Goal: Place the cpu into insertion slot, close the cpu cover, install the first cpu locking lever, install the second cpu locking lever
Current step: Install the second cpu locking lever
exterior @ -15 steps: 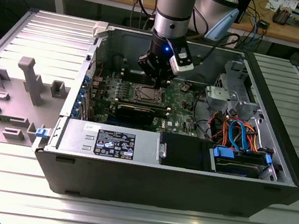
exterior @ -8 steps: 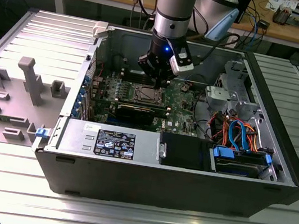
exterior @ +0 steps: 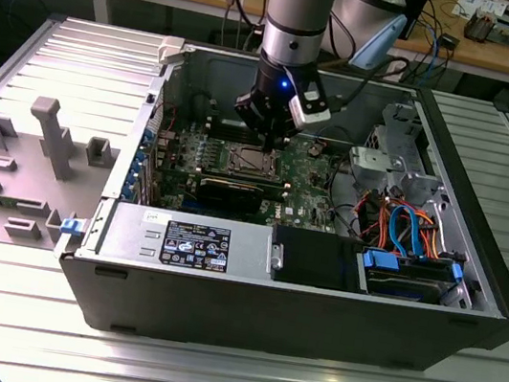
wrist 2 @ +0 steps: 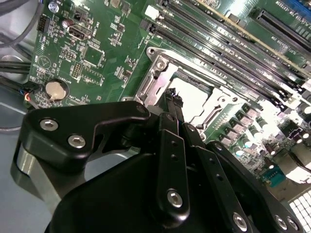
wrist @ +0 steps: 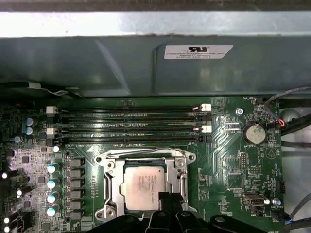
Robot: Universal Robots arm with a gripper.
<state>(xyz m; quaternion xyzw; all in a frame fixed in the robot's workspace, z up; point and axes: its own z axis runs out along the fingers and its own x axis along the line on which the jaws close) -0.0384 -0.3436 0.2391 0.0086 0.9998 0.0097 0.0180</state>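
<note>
Exterior view: your pincer (exterior: pixel 269 141) hangs straight over the insertion slot (exterior: pixel 251 161), tips just above its edge. One arm.

Second wrist view: fingers (wrist 2: pixel 174 104) pressed together, nothing held, just beside the one cpu (wrist 2: pixel 191 98).

First wrist view: the cpu (wrist: pixel 146 184) already sits in the slot, cpu cover (wrist: pixel 113 183) down around it. Tips at its near edge.

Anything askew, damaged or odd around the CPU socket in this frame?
Nothing stands out. The cpu lies flat and square inside the cpu cover, which is down around it; the gripper is at the socket's edge.
</note>
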